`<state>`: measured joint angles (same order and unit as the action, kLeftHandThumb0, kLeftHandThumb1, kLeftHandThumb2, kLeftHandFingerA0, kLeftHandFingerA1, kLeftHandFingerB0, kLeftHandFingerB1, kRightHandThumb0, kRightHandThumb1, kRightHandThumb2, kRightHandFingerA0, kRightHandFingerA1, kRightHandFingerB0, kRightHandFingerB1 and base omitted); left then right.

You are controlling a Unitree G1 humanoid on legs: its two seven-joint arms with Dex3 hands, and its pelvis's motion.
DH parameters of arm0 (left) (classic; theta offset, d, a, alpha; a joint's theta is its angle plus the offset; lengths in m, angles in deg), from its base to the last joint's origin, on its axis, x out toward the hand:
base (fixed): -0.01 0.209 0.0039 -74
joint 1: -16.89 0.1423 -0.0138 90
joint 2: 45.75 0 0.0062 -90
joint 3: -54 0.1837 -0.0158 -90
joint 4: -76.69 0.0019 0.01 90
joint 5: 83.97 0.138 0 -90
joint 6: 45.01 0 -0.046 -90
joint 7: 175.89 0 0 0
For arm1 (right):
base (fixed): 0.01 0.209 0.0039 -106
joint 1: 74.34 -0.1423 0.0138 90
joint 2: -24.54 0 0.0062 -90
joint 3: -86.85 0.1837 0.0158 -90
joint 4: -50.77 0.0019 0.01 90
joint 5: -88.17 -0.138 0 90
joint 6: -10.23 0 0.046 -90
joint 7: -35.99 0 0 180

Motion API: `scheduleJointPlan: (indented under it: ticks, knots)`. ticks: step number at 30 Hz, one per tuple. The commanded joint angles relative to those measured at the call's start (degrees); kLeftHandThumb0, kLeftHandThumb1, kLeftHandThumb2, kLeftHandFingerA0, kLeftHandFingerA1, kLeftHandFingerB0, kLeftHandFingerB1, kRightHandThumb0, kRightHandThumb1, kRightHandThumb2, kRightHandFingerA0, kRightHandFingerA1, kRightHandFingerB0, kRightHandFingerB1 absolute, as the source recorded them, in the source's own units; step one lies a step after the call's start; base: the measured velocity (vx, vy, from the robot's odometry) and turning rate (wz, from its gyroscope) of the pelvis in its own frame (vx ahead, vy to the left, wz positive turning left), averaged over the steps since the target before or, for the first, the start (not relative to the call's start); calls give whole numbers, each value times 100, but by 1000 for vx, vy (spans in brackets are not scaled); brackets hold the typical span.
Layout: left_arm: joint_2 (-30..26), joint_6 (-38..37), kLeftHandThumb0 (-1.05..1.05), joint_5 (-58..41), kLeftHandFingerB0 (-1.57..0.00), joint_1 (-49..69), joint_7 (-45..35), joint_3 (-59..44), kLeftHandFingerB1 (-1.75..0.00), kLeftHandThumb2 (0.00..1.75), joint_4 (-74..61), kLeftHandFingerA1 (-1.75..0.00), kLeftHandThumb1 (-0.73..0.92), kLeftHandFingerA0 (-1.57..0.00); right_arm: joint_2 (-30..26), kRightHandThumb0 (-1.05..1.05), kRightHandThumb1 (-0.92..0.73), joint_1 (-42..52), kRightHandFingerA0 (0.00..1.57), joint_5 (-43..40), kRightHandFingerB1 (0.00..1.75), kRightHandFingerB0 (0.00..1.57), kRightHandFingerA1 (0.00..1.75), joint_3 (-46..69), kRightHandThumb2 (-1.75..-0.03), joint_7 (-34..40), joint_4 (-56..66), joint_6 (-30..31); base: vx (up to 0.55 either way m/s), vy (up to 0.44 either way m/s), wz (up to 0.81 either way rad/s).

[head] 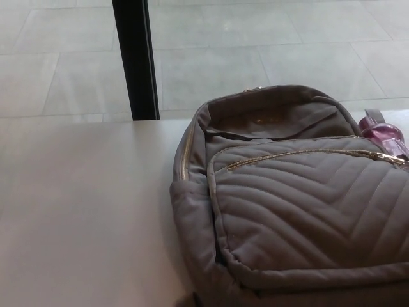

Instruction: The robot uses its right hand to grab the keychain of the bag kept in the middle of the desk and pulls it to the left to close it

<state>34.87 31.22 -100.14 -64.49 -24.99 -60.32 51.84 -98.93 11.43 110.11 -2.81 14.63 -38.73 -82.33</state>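
A grey quilted backpack (300, 198) lies on the pale desk (83, 211), filling the right half of the head view. Its front pocket zipper (300, 153) runs in a gold line from left to right, and the metal zipper pull (388, 157) sits at the right end, and the pocket looks zipped shut. A gold zipper also runs down the bag's left side. Neither hand shows in the view.
A pink translucent bottle (383, 135) pokes out behind the bag's right shoulder. A black vertical post (135, 57) stands beyond the desk's far edge, with grey floor tiles (255, 45) behind. The desk's left half is bare surface.
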Motion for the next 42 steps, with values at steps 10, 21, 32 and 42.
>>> scheduleJointPlan:
  ticks: [10,21,32,42]
  knots:
    - [-46,-39,-105,-9,-69,17,-1,-51,-117,131,19,-125,51,-90,332,-11,-67,95,92,533,89,90,139,-65,-82,1248,-655,-894,0,0,0]
    - [-35,-10,-105,-48,-60,14,-113,-101,-132,103,-14,-132,59,-87,885,4,-52,143,78,478,162,61,175,248,-90,2396,-1208,-1574,0,0,0]
    - [-3,-138,-105,14,-69,106,-101,-76,-116,132,-135,-127,54,-84,1451,8,-48,-78,77,250,155,72,174,463,-108,3100,-1673,-2132,0,0,0]
    - [8,-216,-105,-43,-75,27,-202,-128,-120,131,37,-131,51,-82,2082,12,-38,-292,85,-401,143,84,170,1014,-126,3110,-1747,-1905,0,0,0]
